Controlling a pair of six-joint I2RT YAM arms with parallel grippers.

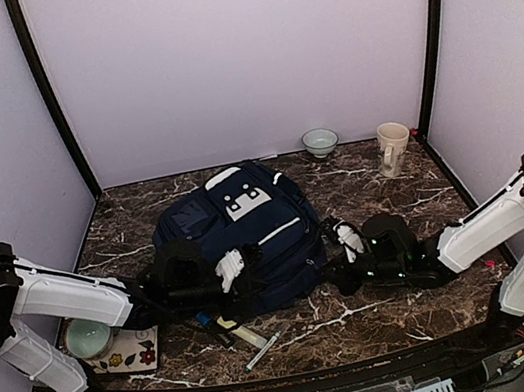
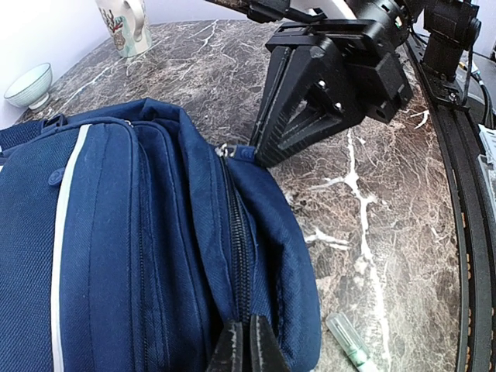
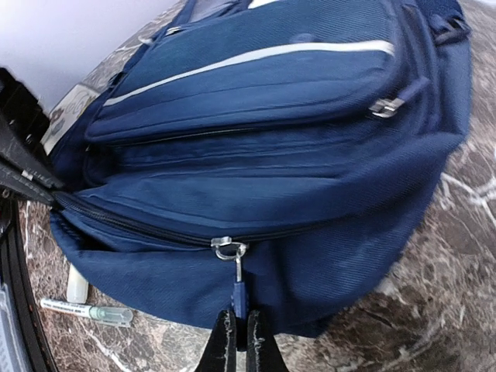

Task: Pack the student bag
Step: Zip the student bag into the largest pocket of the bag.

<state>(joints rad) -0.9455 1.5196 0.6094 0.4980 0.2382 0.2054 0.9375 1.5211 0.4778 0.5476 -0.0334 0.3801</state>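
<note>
R jaws on zip pull [image 3: 237, 288] — student bag [image 1: 273, 247]

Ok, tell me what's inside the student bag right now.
Nothing inside shows. The student bag is zipped shut along the edge in view. The right gripper pinches the zipper pull and the left gripper pinches the fabric. Any contents are covered by the navy cloth.

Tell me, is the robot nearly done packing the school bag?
Not nearly. Done: both pincers have hold of the student bag. In hand: the right pincer pinches the zip pull while the left pincer clamps the fabric beside the zip, which looks closed between them. Left: pens lie outside the bag, unpacked.
</note>
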